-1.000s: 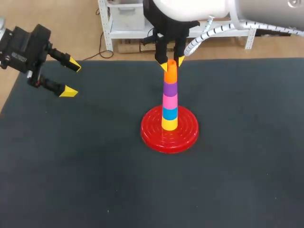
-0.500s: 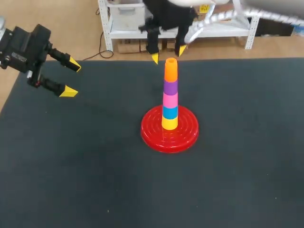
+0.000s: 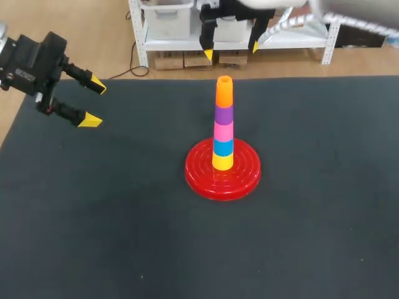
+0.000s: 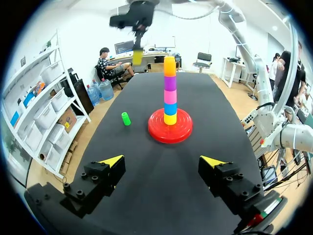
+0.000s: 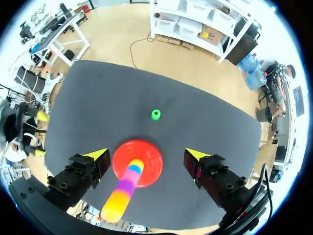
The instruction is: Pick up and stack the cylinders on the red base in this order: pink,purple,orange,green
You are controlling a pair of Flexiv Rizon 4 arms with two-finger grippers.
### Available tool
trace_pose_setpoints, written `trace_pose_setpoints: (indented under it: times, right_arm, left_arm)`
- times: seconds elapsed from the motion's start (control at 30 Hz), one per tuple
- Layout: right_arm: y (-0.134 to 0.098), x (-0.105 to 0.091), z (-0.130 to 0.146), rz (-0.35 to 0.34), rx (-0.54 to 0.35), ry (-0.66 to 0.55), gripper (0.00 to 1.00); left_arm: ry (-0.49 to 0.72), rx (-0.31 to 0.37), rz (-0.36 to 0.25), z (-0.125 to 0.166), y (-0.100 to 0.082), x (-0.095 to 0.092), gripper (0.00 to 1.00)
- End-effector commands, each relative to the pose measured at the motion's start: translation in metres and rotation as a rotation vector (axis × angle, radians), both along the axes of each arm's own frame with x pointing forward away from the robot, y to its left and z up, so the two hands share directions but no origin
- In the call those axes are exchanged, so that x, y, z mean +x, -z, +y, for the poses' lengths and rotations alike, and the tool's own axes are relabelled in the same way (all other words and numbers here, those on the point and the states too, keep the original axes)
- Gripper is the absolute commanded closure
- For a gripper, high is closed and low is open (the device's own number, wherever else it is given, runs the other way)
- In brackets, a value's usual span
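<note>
- Dark matte table (image 3: pixel 124 237); the glossy, ridged red base (image 3: pixel 222 169) sits at its centre, well away from every edge.
- Smooth tapering tower (image 3: pixel 223 147) on the base: yellow cylinder, blue cylinder, pink cylinder (image 3: pixel 223 131), purple cylinder (image 3: pixel 224 114), then hollow orange cylinder (image 3: pixel 224 92) on top.
- Green cylinder (image 5: pixel 156 114) sits apart on the table, beyond the base; the head view does not show it.
- Left gripper (image 3: pixel 95 103) at the 10 o'clock edge, fingers spread.
- Right gripper (image 3: pixel 231 51) at 12 o'clock, past the far edge, fingers spread; its arm is cut off.

**Head view:** the right gripper (image 3: pixel 231 51) is cut off by the top edge, with its fingers (image 3: pixel 208 53) and part of its body and arm showing. The left arm (image 3: pixel 12 68) is cut off by the left edge. The green cylinder (image 4: pixel 126 118) is out of sight here. **Right wrist view:** the stack (image 5: pixel 122 193) hides part of the base (image 5: pixel 149 156), and the stack's top is blurred.
</note>
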State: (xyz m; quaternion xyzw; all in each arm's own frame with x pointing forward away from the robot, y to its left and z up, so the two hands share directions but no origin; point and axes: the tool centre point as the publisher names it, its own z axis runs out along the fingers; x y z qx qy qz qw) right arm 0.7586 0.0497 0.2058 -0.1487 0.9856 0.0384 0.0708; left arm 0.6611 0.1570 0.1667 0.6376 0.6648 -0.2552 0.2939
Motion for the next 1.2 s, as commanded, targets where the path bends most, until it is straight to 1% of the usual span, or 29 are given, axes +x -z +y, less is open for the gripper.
trace_pose_setpoints:
  times: [0.03,0.13,0.23,0.27,0.3,0.4,0.57,0.63,0.87,1.2]
  right_arm:
    - [0.039,0.055,0.012,0.048,-0.018,-0.004,0.00]
    - [0.064,0.068,0.010,0.044,-0.032,0.004,0.00]
    - [0.087,0.074,0.006,0.051,-0.056,0.012,0.00]
    - [0.095,0.076,0.004,0.066,-0.064,0.014,0.00]
    - [0.101,0.076,0.003,0.080,-0.065,0.014,0.00]
    - [0.117,0.075,-0.001,0.086,-0.072,0.009,0.00]
    - [0.134,0.071,-0.002,0.087,-0.077,0.003,0.00]
    - [0.138,0.070,-0.001,0.095,-0.061,0.008,0.00]
    - [0.146,0.066,0.000,0.109,-0.059,0.006,0.00]
    - [0.154,0.064,0.003,0.106,-0.056,0.019,0.00]
  left_arm:
    - [0.001,-0.003,-0.004,0.001,0.001,-0.001,0.00]
    - [0.001,-0.003,-0.004,0.001,0.001,-0.001,0.00]
    - [0.001,-0.003,-0.004,0.001,0.001,-0.001,0.00]
    - [0.001,-0.003,-0.004,0.001,0.001,-0.001,0.00]
    - [0.001,-0.003,-0.004,0.001,0.001,-0.001,0.00]
    - [0.001,-0.003,-0.004,0.001,0.001,-0.001,0.00]
    - [0.001,-0.003,-0.004,0.001,0.001,-0.001,0.00]
    - [0.001,-0.003,-0.004,0.001,0.001,-0.001,0.00]
    - [0.001,-0.003,-0.004,0.001,0.001,-0.001,0.00]
    - [0.001,-0.003,-0.004,0.001,0.001,-0.001,0.00]
